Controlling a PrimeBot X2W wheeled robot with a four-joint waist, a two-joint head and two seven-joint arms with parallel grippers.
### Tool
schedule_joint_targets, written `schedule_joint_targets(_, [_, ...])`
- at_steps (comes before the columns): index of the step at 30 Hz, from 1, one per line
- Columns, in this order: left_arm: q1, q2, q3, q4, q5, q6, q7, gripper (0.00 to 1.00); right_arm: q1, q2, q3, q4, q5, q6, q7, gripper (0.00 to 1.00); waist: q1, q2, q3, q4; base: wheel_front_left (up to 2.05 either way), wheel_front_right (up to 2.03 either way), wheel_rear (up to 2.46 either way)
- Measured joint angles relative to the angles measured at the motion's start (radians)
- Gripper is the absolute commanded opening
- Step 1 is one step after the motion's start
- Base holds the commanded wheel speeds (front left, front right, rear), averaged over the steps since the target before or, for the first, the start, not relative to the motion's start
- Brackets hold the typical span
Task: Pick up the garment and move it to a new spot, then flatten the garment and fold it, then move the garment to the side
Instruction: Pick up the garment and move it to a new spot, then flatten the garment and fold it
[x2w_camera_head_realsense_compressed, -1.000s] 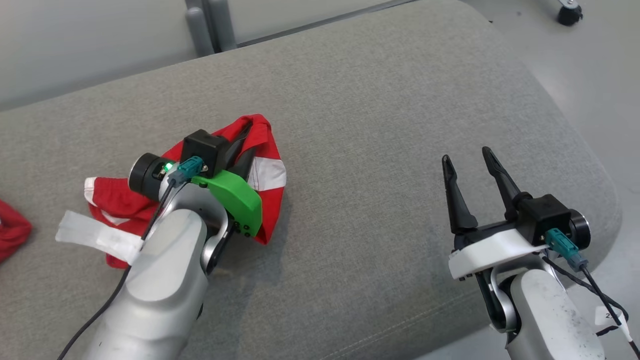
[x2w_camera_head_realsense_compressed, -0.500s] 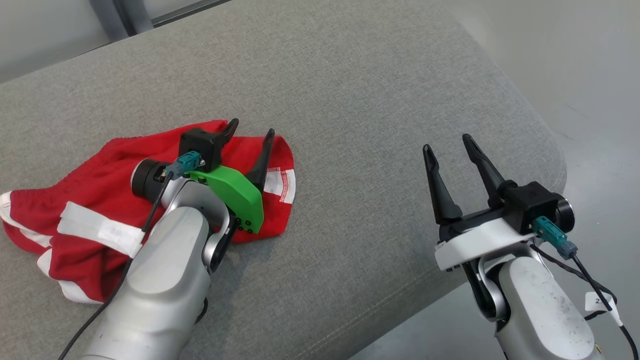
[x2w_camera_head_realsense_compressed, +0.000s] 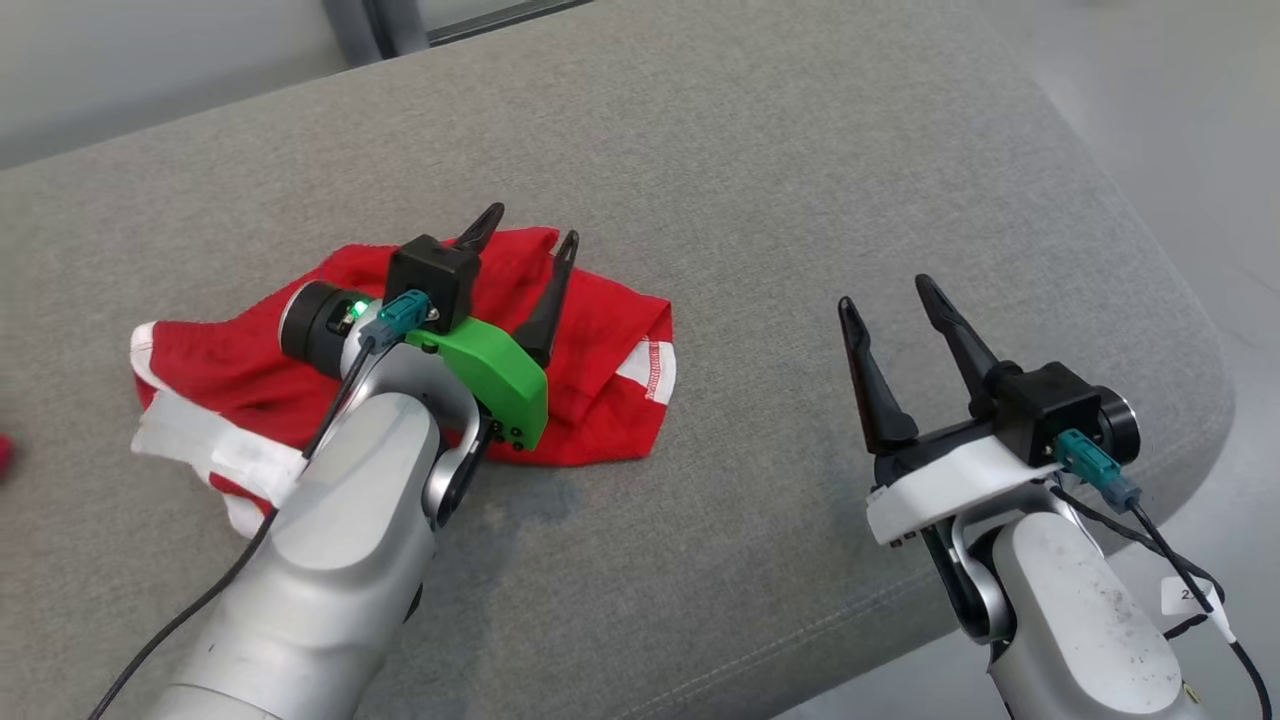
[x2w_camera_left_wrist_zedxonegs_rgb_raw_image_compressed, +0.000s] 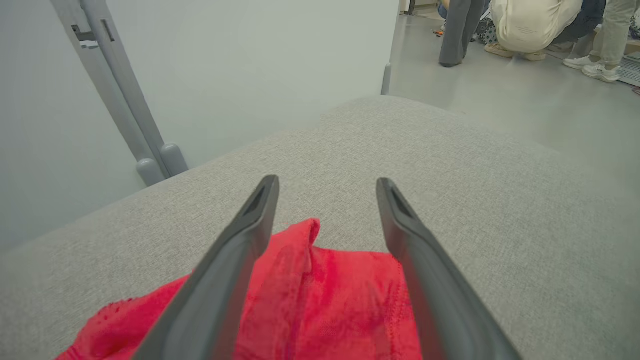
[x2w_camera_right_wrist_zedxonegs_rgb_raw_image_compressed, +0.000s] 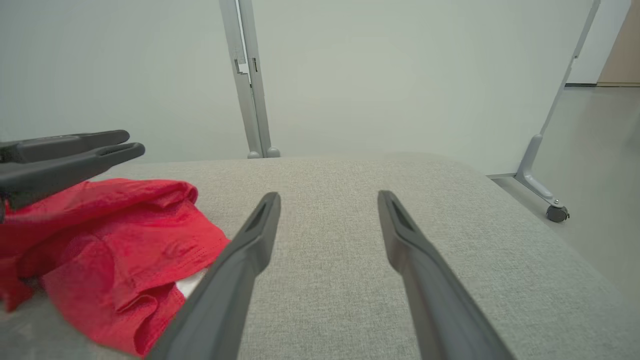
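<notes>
The garment (x2w_camera_head_realsense_compressed: 600, 370) is a red piece with white trim, lying crumpled on the grey cushion (x2w_camera_head_realsense_compressed: 760, 180). My left gripper (x2w_camera_head_realsense_compressed: 530, 228) hovers over its middle with its two dark fingers spread open and nothing between them. In the left wrist view the red garment (x2w_camera_left_wrist_zedxonegs_rgb_raw_image_compressed: 320, 290) lies below the open left gripper (x2w_camera_left_wrist_zedxonegs_rgb_raw_image_compressed: 327, 182), its far edge near the fingertips. My right gripper (x2w_camera_head_realsense_compressed: 886, 294) stands open over bare cushion to the garment's right. In the right wrist view the garment (x2w_camera_right_wrist_zedxonegs_rgb_raw_image_compressed: 125, 225) lies left of the open right gripper (x2w_camera_right_wrist_zedxonegs_rgb_raw_image_compressed: 328, 195), with the left gripper's fingers (x2w_camera_right_wrist_zedxonegs_rgb_raw_image_compressed: 75, 150) above it.
The cushion's rounded right edge (x2w_camera_head_realsense_compressed: 1190, 330) drops to the floor. A small red scrap (x2w_camera_head_realsense_compressed: 4, 450) shows at the left border. Grey frame posts (x2w_camera_left_wrist_zedxonegs_rgb_raw_image_compressed: 125, 110) stand behind the cushion, one with a caster (x2w_camera_right_wrist_zedxonegs_rgb_raw_image_compressed: 556, 214). People (x2w_camera_left_wrist_zedxonegs_rgb_raw_image_compressed: 530, 25) are on the floor far off.
My left gripper has gone from shut on the garment to open, and the garment now lies loose and more spread on the cushion. The head camera has shifted. The right gripper stays open.
</notes>
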Motion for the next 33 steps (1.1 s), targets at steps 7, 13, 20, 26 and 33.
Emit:
schedule_joint_targets(7, [0.018, 0.000, 0.040, 0.008, 0.003, 0.049, -0.025, 1.00, 0.000, -0.001, 0.029, 0.038, -0.009, 0.034, 0.000, 1.00, 0.0000, 0.0000, -0.046, 0.104, 0.00, 0.00, 0.00])
schedule_joint_targets(13, [0.101, -0.001, 0.069, 0.009, 0.007, 0.085, -0.041, 1.00, 0.002, -0.003, 0.054, 0.074, -0.012, 0.053, 0.000, 1.00, 0.0000, 0.0000, -0.085, 0.185, 0.00, 0.00, 0.00])
schedule_joint_targets(20, [0.160, 0.007, 0.107, 0.021, -0.017, 0.097, -0.041, 1.00, 0.007, -0.006, 0.074, 0.088, -0.012, 0.060, 0.000, 1.00, 0.0000, 0.0000, -0.122, 0.285, 0.00, 0.00, 0.00])
schedule_joint_targets(26, [0.164, 0.106, 0.155, 0.054, -0.024, 0.106, -0.042, 1.00, 0.007, -0.003, 0.125, 0.105, -0.012, 0.072, 0.000, 1.00, 0.0000, 0.0000, -0.143, 0.333, 0.00, 0.00, 0.00])
schedule_joint_targets(33, [0.148, 0.138, 0.156, 0.089, -0.042, 0.093, 0.005, 1.00, 0.007, -0.004, 0.135, 0.109, -0.012, 0.072, 0.000, 1.00, 0.0000, 0.0000, -0.134, 0.300, 0.00, 0.00, 0.00])
